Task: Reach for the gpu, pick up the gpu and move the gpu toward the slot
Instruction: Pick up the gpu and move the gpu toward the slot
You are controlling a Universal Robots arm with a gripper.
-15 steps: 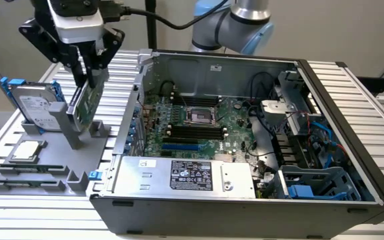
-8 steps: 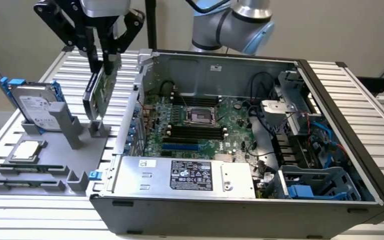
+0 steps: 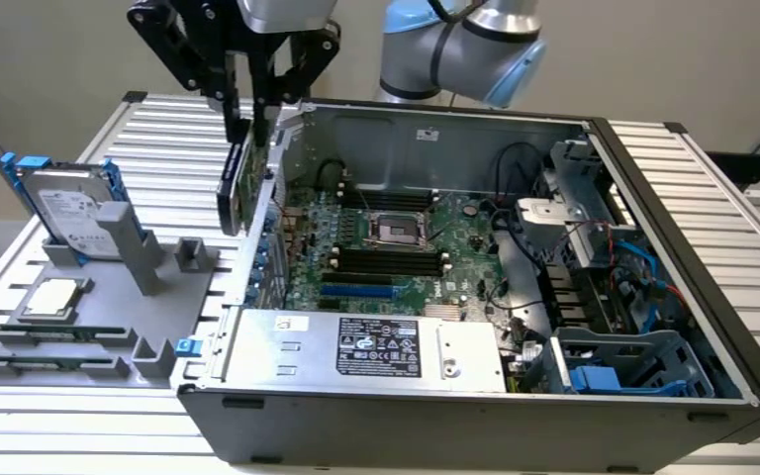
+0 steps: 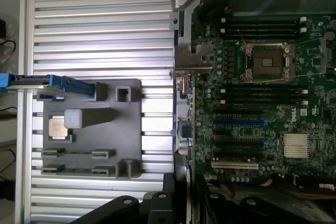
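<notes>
My gripper [image 3: 250, 111] hangs above the back left corner of the open computer case [image 3: 697, 297], shut on the gpu [image 3: 235, 186]. The gpu is a dark, narrow card seen edge-on, hanging upright just outside the case's left wall and above the table. In the wrist view it shows as a thin edge [image 4: 181, 170] running out from between the black fingers [image 4: 157, 203], over the case's rear wall. The blue expansion slot [image 3: 353, 293] [image 4: 239, 121] lies on the green motherboard [image 3: 466, 233], to the exterior view's right of the card and lower.
A grey fixture tray [image 3: 195, 297] on the slatted table holds a silver hard drive with blue rails [image 3: 70, 203] and a square processor chip [image 3: 52, 297] [image 4: 56, 127]. The power supply [image 3: 367, 346], drive cages [image 3: 617, 366] and cables fill the case's front and right.
</notes>
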